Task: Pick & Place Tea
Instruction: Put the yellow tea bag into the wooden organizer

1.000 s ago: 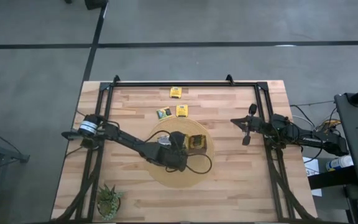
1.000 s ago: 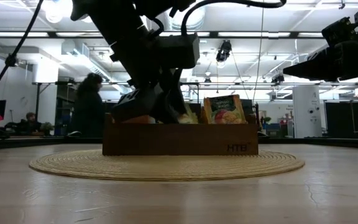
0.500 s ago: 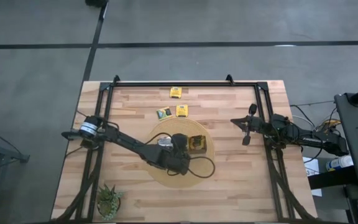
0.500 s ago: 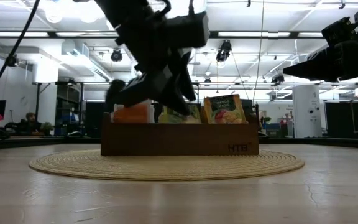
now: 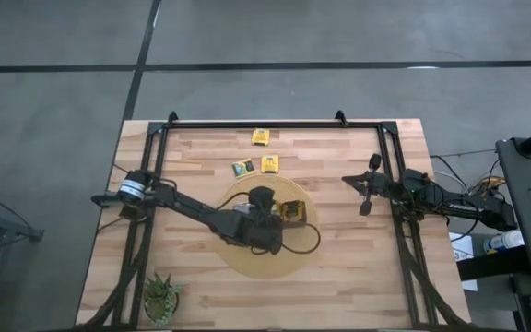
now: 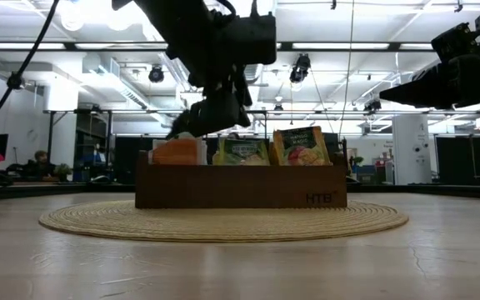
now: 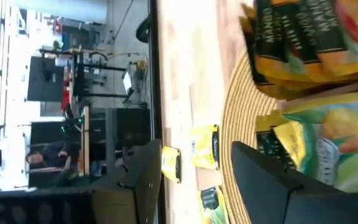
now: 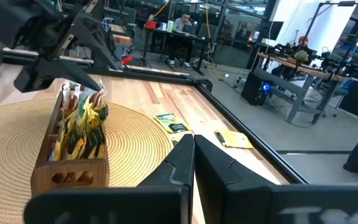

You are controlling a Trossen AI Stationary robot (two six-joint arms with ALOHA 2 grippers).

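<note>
The tea is small flat sachets. Three lie on the bare table near the far edge: one (image 5: 261, 136) alone, and a dark one (image 5: 242, 168) beside a yellow one (image 5: 270, 164). Others stand upright in the brown box (image 6: 240, 187) on the round woven mat (image 5: 247, 258): an orange one (image 6: 177, 152), a green one (image 6: 242, 152) and a mango-printed one (image 6: 301, 146). My left gripper (image 6: 192, 123) hangs open just above the box's left half with nothing between its fingers (image 7: 194, 180). My right gripper (image 8: 194, 149) is shut and waits at the table's right edge (image 5: 364, 187).
A small potted plant (image 5: 162, 297) stands at the near left corner. A black frame rail (image 5: 265, 123) runs along the far edge and down both sides. Bare wood lies between the mat and the right arm.
My left gripper has risen out of the box to just above its rim and has swung round at the wrist, staying open. The orange and green sachets it was hiding now show standing in the box. The box has not moved.
</note>
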